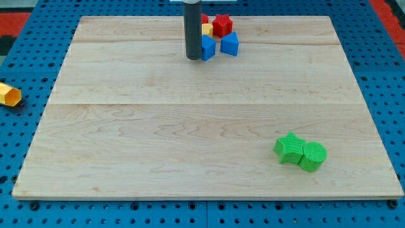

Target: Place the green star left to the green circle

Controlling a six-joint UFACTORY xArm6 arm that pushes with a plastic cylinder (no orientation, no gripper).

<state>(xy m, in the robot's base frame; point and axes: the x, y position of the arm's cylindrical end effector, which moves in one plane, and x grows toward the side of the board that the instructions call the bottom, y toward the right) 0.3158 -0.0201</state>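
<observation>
Nearest, toward the right of the tabletop (126, 145), the green star (289, 148) lies touching the green circle (312, 156), on its left side. By the look of it, the placing is done or all but done; at most a small nudge is left. Far across the board, my tip (193, 58) rests well apart from both, just left of a blue block (208, 47). Another blue block (230, 44), a red star (222, 25) and a yellow block (206, 30) cluster beyond. There is no gripper, only the rod.
</observation>
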